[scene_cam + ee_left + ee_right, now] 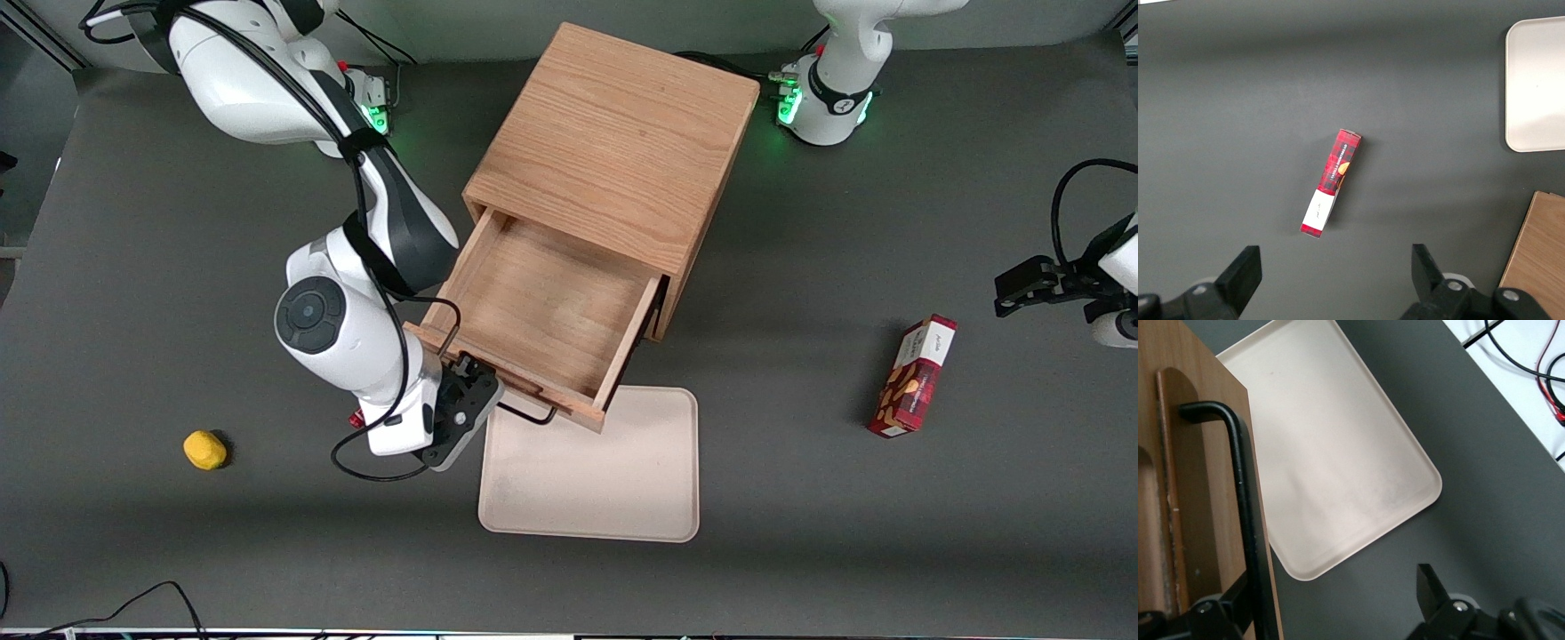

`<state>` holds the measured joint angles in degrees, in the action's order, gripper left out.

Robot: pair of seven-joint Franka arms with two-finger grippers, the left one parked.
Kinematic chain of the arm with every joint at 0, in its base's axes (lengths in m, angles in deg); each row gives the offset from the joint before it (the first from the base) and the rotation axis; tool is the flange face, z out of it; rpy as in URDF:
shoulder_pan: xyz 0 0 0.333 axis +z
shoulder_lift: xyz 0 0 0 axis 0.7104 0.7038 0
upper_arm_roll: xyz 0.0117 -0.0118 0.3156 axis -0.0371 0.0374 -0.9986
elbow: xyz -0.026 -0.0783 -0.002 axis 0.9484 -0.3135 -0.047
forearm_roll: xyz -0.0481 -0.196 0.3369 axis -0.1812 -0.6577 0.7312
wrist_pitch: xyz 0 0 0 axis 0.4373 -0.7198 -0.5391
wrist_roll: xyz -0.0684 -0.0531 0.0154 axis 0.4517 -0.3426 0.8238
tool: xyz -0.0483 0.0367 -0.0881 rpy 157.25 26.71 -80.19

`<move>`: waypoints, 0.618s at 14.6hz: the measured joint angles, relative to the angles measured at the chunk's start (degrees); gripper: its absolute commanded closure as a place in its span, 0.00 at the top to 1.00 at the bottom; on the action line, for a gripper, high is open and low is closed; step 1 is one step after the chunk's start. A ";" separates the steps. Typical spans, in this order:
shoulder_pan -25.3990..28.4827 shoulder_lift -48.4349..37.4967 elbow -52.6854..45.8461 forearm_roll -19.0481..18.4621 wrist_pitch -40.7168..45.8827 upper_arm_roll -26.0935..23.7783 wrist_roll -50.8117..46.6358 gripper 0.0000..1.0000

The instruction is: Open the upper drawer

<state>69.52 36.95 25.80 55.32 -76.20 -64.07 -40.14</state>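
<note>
The upper drawer (542, 311) of the oak cabinet (613, 142) stands pulled far out toward the front camera, and its inside is bare. Its thin black wire handle (526, 414) runs along the drawer front (1198, 487). My gripper (484, 391) is at the handle's end toward the working arm's side, high above the table. In the right wrist view the gripper (1331, 600) is open wide. The handle (1245, 493) lies against one finger (1228, 610), and the other finger (1428, 587) is well apart over bare table. The lower drawer is hidden under the upper one.
A beige tray (591, 467) lies on the table under the drawer's front edge, nearer the front camera; it also shows in the right wrist view (1331, 447). A red snack box (916, 378) lies toward the parked arm's end. A small yellow object (204, 449) lies toward the working arm's end.
</note>
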 measured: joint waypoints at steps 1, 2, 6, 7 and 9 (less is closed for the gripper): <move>-0.25 0.13 -0.19 0.00 -0.04 0.00 0.00 1.00; -0.49 0.26 -0.41 0.00 -0.07 0.00 0.00 1.00; -1.59 0.92 -1.33 0.10 -0.19 -0.06 0.00 1.00; -1.88 0.96 -1.41 0.10 -0.18 -0.02 0.01 1.00; -2.41 0.96 -1.48 0.34 -0.18 -0.01 0.00 1.00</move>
<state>67.12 37.90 24.32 55.66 -76.38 -64.08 -40.14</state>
